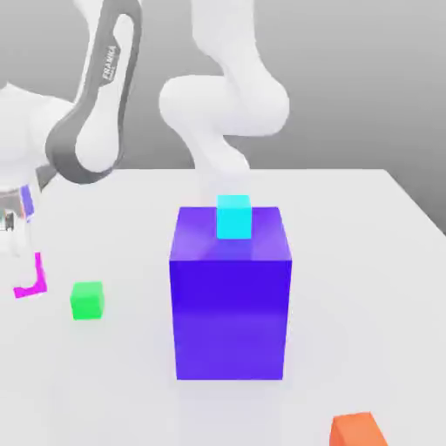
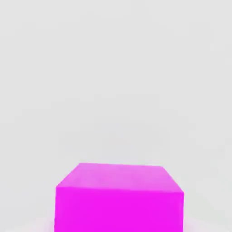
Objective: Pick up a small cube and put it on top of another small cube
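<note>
- How the fingers stand cannot be told; the hand sits low at the exterior view's left edge, just above the bench.
- The small cube, bright magenta-pink and matte, rests on the pale bench surface close under the hand camera.
- In the exterior view a sliver of magenta shows at the left edge beneath the hand, mostly hidden by the arm.
- A green cube lies just to the right of that sliver, apart from it.
- A big blue-violet block stands mid-bench, with a cyan cube near the middle of its top.
- An orange cube sits near the bottom right.
</note>
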Motion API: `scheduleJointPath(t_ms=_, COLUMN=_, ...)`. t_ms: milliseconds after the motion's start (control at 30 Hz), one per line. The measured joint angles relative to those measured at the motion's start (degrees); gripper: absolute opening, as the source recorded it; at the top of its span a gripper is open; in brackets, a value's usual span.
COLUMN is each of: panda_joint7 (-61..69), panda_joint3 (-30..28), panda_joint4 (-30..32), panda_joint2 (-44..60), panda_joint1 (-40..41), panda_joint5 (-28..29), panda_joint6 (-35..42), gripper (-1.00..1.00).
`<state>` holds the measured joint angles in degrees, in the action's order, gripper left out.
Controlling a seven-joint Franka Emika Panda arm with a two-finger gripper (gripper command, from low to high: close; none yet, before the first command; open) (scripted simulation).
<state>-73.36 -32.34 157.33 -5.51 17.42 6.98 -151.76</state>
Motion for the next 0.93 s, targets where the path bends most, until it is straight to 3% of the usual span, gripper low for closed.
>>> scheduleJointPath(t_ms=133, panda_joint7=-10.19, panda_joint3=2.57, panda_joint4=8.16, panda_joint2=-8.21, panda_joint1=6.37, panda_joint5=7.91, panda_joint6=-0.73, gripper=-1.0)
scheduleJointPath(t_ms=200, panda_joint7=-12.4, panda_joint3=3.0, panda_joint4=10.52, panda_joint2=-8.9, panda_joint1=7.75, panda_joint5=9.11, panda_joint6=-2.55, gripper=-1.0)
scheduleJointPath(t_ms=333, panda_joint7=-9.4, panda_joint3=1.33, panda_joint4=11.1, panda_joint2=-1.99, panda_joint1=4.94, panda_joint5=4.07, panda_joint6=-9.92, gripper=-1.0)
scheduleJointPath(t_ms=433, panda_joint7=-2.22, panda_joint3=2.44, panda_joint4=11.05, panda_joint2=4.71, panda_joint1=2.69, panda_joint5=-6.49, panda_joint6=-15.96, gripper=-1.0)
scheduleJointPath(t_ms=467, panda_joint7=0.08, panda_joint3=3.6, panda_joint4=11.0, panda_joint2=6.25, panda_joint1=2.3, panda_joint5=-9.83, panda_joint6=-17.24, gripper=1.0)
scheduleJointPath(t_ms=667, panda_joint7=1.35, panda_joint3=3.63, panda_joint4=10.97, panda_joint2=7.03, panda_joint1=1.38, panda_joint5=-11.66, panda_joint6=-17.85, gripper=1.0)
scheduleJointPath(t_ms=800, panda_joint7=-6.26, panda_joint3=4.21, panda_joint4=11.14, panda_joint2=0.82, panda_joint1=6.91, panda_joint5=-0.52, panda_joint6=-12.42, gripper=1.0)
scheduleJointPath(t_ms=933, panda_joint7=-10.91, panda_joint3=6.63, panda_joint4=11.36, panda_joint2=-7.39, panda_joint1=10.85, panda_joint5=6.26, panda_joint6=-4.65, gripper=1.0)
